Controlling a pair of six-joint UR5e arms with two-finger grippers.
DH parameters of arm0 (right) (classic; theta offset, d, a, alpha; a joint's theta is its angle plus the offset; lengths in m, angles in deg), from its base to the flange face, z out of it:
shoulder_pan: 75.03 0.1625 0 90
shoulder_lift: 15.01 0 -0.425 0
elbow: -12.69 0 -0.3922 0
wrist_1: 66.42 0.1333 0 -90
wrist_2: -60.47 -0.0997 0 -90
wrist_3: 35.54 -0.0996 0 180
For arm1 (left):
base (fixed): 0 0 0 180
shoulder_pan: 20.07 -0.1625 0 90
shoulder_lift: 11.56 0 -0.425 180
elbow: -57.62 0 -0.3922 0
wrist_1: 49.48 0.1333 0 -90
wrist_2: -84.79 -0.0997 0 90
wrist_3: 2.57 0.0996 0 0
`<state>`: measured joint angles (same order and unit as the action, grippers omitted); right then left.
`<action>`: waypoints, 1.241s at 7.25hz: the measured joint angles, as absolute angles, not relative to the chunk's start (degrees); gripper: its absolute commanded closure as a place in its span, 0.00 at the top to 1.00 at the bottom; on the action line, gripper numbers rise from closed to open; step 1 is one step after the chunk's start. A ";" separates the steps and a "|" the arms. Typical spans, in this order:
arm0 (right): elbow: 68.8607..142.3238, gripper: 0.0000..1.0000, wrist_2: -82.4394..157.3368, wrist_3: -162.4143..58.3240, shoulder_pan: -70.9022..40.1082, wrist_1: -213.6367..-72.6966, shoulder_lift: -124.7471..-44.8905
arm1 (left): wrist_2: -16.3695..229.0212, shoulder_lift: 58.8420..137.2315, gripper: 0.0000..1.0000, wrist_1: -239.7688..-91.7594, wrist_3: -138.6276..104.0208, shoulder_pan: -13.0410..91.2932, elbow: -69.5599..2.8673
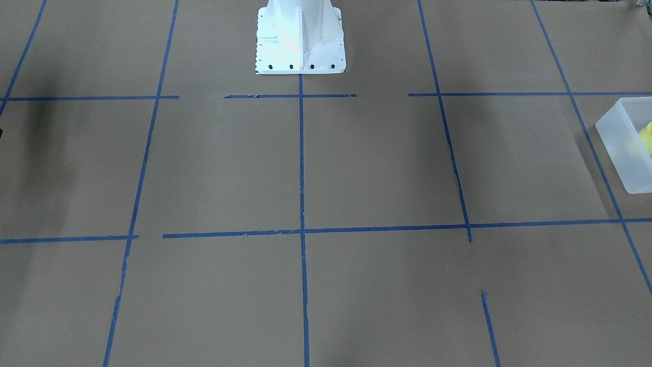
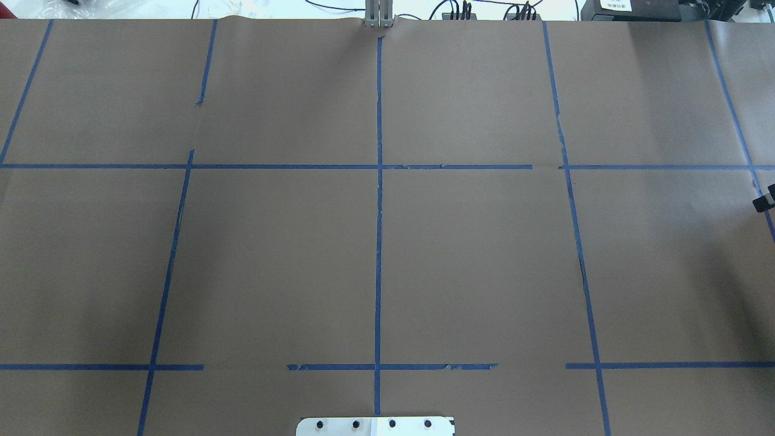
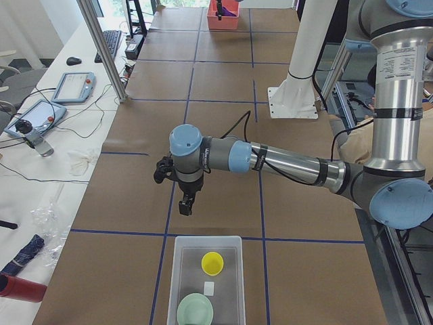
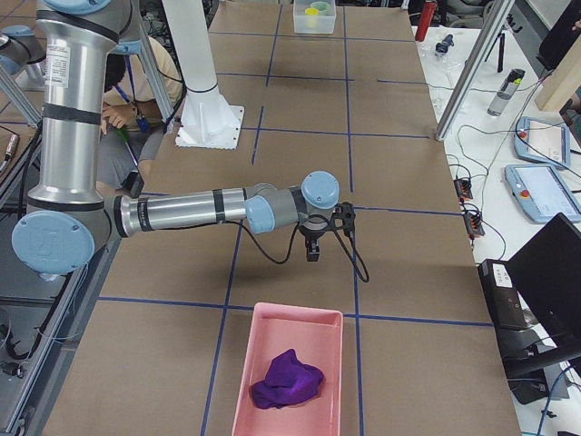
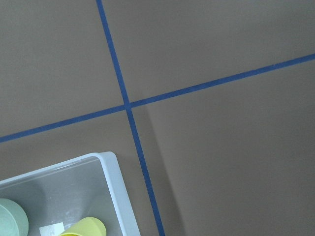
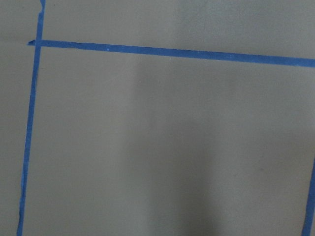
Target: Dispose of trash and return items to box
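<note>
The box is a frosted-white tub at the table's left end. In it stand the yellow cup and the mint-green bowl. The left wrist view shows the box's corner, the cup and the bowl. The front-facing view catches the box and the cup at its right edge. My left gripper hangs above the table just short of the box; I cannot tell whether it is open. My right gripper hangs near a pink bin; I cannot tell its state.
A pink bin at the table's right end holds a purple cloth. A small white scrap lies in the box. The white robot base stands at the table's back. Brown paper with blue tape lines covers the table.
</note>
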<state>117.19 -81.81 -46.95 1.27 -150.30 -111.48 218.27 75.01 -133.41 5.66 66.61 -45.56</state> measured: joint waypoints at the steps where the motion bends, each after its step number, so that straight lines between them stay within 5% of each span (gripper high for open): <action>1: 117.24 1.00 -81.67 -43.05 2.32 -154.14 -109.90 | 218.29 74.96 1.00 -133.57 5.78 66.60 -44.90; 9: 118.45 1.00 -76.89 -17.95 12.48 -172.01 -106.61 | 218.38 75.40 1.00 -134.81 5.81 66.67 -45.53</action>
<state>118.45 -76.89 -17.95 12.48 -172.01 -106.61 218.38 75.40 -134.81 5.81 66.67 -45.53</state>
